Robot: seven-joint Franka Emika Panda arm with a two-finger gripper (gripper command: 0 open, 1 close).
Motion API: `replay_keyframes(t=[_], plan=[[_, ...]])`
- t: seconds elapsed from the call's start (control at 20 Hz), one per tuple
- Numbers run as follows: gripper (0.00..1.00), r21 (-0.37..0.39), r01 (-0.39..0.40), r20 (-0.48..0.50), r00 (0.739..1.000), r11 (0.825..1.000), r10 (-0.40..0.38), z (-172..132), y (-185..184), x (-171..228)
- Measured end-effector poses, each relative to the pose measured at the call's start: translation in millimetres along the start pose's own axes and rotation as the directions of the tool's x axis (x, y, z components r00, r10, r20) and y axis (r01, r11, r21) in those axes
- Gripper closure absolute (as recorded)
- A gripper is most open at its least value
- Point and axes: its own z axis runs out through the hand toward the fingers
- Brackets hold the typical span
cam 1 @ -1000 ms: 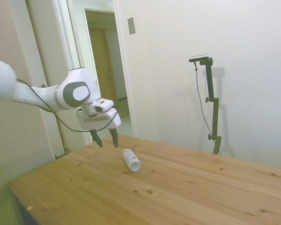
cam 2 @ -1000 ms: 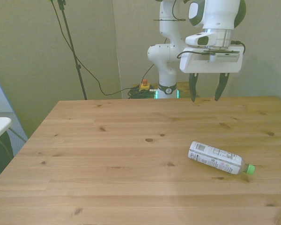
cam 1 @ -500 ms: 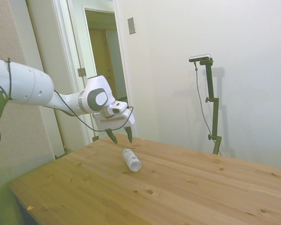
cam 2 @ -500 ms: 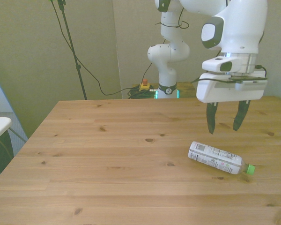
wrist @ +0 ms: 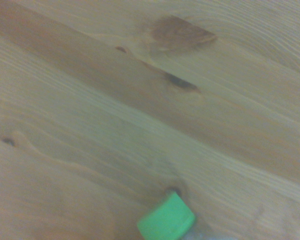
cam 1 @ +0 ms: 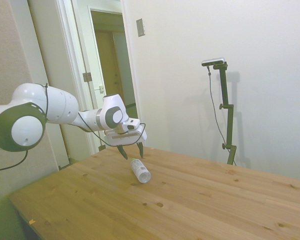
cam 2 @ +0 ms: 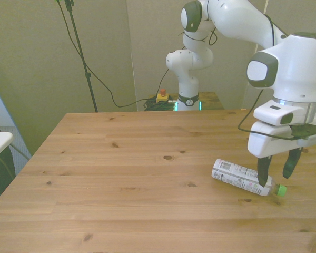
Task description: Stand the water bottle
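Side camera stands off one table (cam 1: 200, 200) edge; front camera faces across it; wrist camera hovers close. All share the tabletop.

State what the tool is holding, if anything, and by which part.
Nothing. The open tool hangs over the cap end of the lying water bottle.

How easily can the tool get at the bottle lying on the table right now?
Probably easily: the tool hangs open just above the cap end of the bottle, nothing between them, bare table around.
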Motion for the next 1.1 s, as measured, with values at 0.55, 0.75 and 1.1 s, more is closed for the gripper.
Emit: replay_keyframes(t=[0.55, 0.75, 1.1], plan=[[1.0, -0.024, 0.06, 0.068, 0.996, 0.998, -0.058, 14, -17, 7], [1.0, -0.033, 0.074, 0.078, 0.994, 0.997, -0.071, 20, -15, 8], [1.0, -0.04, 0.082, 0.08, 0.994, 0.996, -0.078, 28, -12, 12]])
